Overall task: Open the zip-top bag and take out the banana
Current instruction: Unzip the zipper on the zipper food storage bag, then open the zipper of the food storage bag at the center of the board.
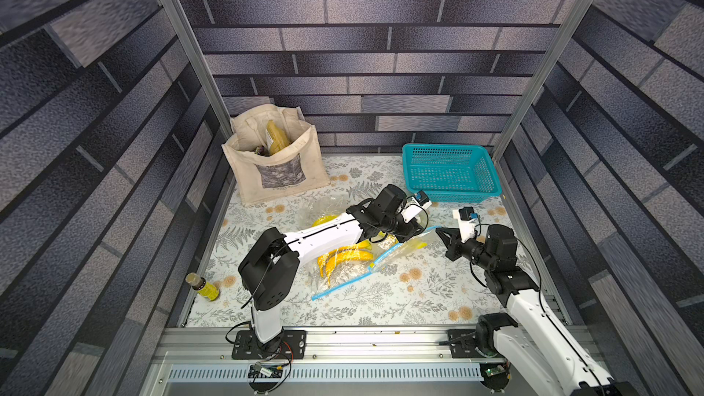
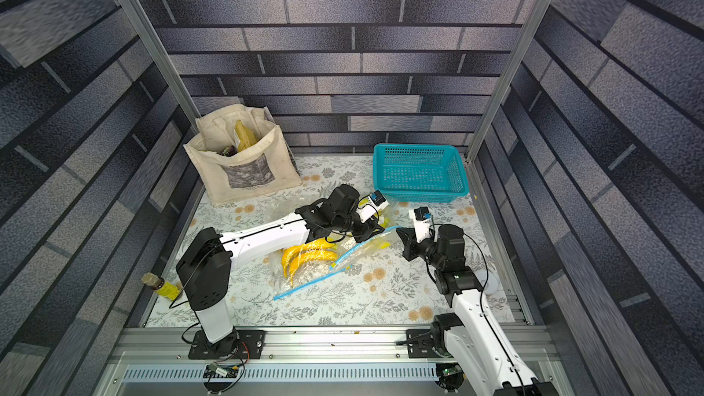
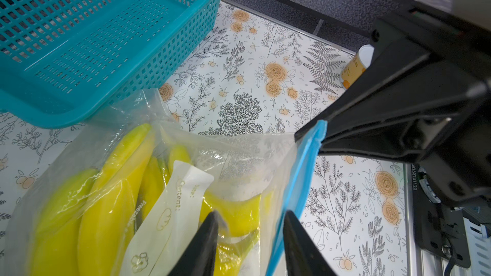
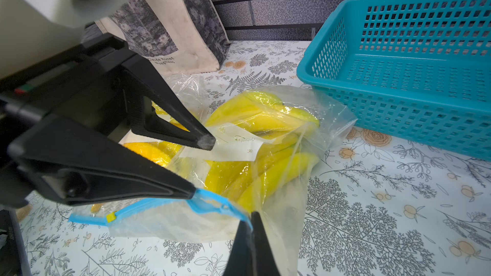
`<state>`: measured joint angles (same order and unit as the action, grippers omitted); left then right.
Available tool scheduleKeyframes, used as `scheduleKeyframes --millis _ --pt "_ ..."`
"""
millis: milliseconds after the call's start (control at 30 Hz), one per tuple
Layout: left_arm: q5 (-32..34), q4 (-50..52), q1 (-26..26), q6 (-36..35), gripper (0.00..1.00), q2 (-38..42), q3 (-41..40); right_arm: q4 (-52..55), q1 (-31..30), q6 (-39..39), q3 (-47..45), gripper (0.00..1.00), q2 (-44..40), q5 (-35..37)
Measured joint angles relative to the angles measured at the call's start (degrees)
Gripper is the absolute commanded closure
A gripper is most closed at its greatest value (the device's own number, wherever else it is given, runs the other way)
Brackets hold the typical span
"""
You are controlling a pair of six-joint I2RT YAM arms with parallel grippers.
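Backdrop: grey brick-pattern wall panels [image 1: 362, 32] are enclosing the cell between aluminium posts [image 1: 183, 51].
Surface: table [image 1: 381, 299] is wearing a smooth sheet printed with grey ferns and orange blooms.
Writing: white panel [image 3: 180, 200] on the zip-top bag [image 1: 352, 274] is showing "Content:" and part of "Date:", legible in the left wrist view only; tote bag [image 4: 183, 49] is carrying a caption reading "Claude Monet" in the right wrist view, second line too blurred.
Bag material: thin crinkled clear film; blue zip strip [image 4: 212, 203] is carrying a small yellow slider [image 4: 111, 217].
Fruit: bananas [image 1: 343, 257], smooth, curved, bright yellow, are lying inside the bag at mid-table, partly under the left arm [image 1: 324, 236].
Right arm: right gripper [image 4: 251, 217] is pinching the zip-top bag by its blue zip strip, jaws closed on it.
Left arm: left gripper [image 3: 251, 216] is straddling the bag's mouth, fingers apart, the strip running between them.
Basket: teal perforated plastic basket [image 4: 398, 96] is sitting close beside the bag.
Top views only: bottle [image 1: 204, 285] with yellow label is standing near the table's left edge.
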<state>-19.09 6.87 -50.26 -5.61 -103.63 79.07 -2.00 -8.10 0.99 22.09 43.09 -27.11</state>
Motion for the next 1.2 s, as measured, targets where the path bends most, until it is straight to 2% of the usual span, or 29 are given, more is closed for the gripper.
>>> scheduleKeyframes --millis 433,867,1167,1200 --pt "-0.22 2.40 -0.44 -1.07 0.64 -0.61 0.28 0.00 0.00 0.00 0.00 1.00 0.00 -0.22" --pt "0.48 5.11 -0.66 -2.58 0.64 -0.63 -1.36 0.02 0.00 0.00 0.00 1.00 -0.04 -0.20" --pt "0.85 6.16 -1.09 -3.15 0.80 -0.63 -1.79 0.11 0.00 0.02 -0.09 1.00 -0.59 0.81" --pt "0.87 6.23 -1.16 -3.10 0.83 -0.63 -1.79 0.20 0.00 0.02 -0.09 0.94 -0.63 1.46"
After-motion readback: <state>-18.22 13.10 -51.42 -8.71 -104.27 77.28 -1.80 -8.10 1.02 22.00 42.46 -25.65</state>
